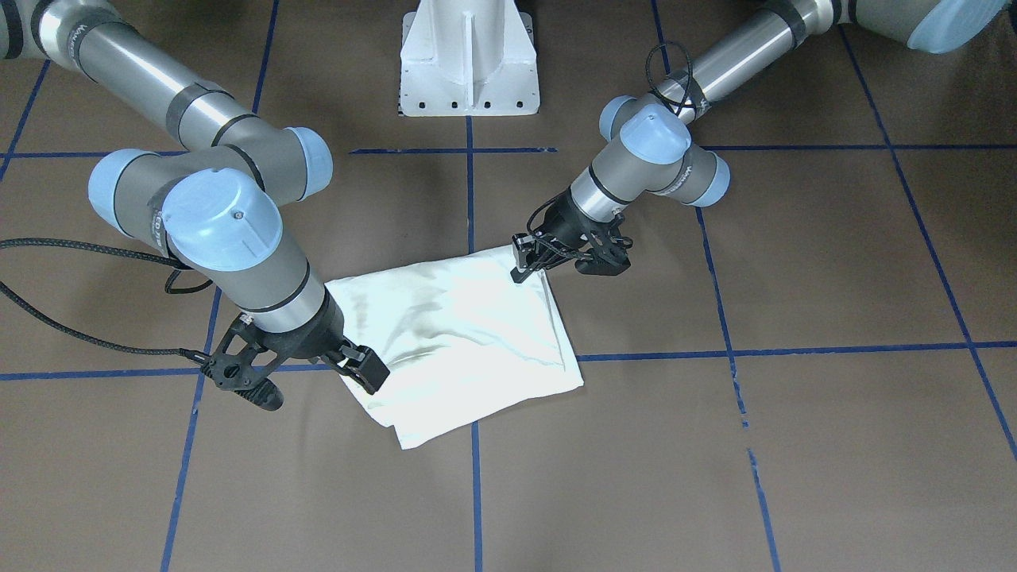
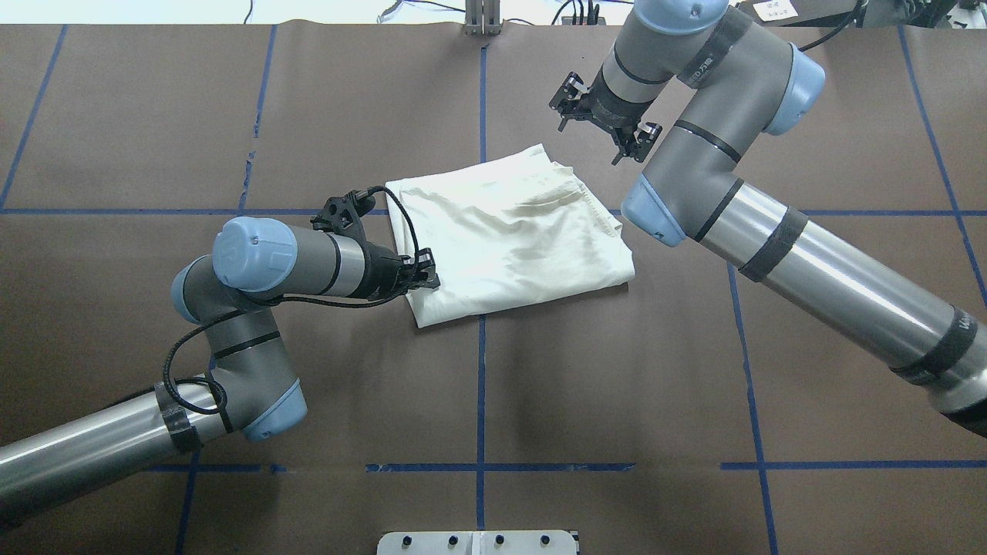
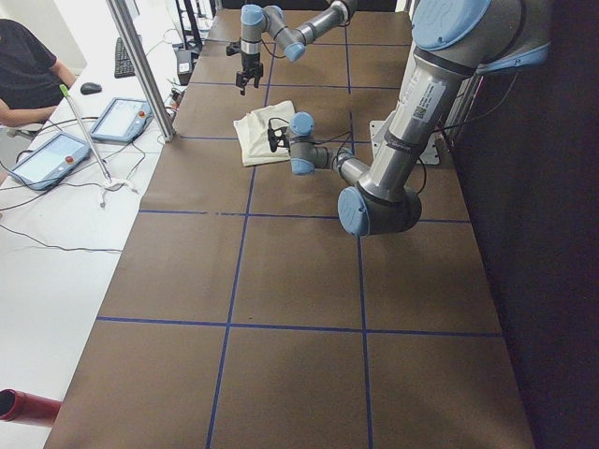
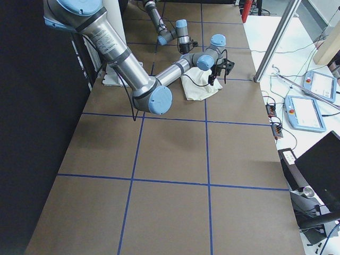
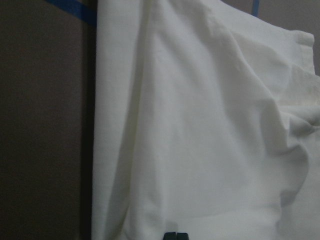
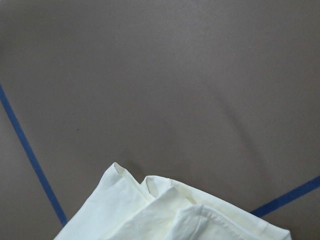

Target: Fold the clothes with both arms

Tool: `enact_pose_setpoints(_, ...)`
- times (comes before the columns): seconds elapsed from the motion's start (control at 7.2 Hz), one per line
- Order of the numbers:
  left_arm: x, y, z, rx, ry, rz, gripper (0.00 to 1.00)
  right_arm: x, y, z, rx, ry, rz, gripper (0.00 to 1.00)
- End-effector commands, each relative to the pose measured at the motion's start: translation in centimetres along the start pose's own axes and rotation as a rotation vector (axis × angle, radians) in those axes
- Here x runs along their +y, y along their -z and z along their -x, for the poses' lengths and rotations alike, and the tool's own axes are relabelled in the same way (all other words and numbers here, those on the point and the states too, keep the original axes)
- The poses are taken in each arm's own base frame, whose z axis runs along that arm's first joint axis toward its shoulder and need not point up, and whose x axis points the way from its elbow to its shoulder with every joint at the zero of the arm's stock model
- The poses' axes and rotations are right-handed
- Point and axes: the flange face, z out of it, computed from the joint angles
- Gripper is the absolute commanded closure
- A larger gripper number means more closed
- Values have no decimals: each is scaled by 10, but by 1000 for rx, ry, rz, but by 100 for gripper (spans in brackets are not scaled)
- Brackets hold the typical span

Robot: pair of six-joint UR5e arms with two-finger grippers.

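Note:
A white folded cloth [image 2: 509, 235] lies flat at the table's middle; it also shows in the front view [image 1: 461, 334]. My left gripper [image 2: 424, 277] sits low at the cloth's near left edge, shut, and looks pinched on the fabric. In the left wrist view its closed fingertips [image 5: 175, 235] meet over the cloth [image 5: 200, 130]. My right gripper [image 2: 605, 119] hangs above the table beyond the cloth's far right corner, apart from it, and looks open and empty. The right wrist view shows only that cloth corner [image 6: 165, 210], with no fingers.
The brown table [image 2: 694, 347] carries a grid of blue tape lines [image 2: 481, 385]. The white pedestal base [image 1: 469, 59] stands at the robot's side. Off the table in the left side view are tablets [image 3: 117, 117] and a metal post [image 3: 140, 65].

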Motion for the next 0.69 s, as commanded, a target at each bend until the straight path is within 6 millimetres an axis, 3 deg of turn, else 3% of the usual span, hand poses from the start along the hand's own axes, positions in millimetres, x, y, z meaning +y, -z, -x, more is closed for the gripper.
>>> enact_pose_setpoints(0.0, 5, 18, 14, -70, -16, -10, 100, 2, 1, 2, -3, -3, 0, 0)
enact_pose_setpoints(0.28, 3, 26, 20, -80, -63, -71, 100, 9, -6, 0, 2, -1, 2, 0)
enact_pose_setpoints(0.56, 11, 47, -5, -142, -68, -75, 100, 11, -2, -23, -2, 15, 2, 0)
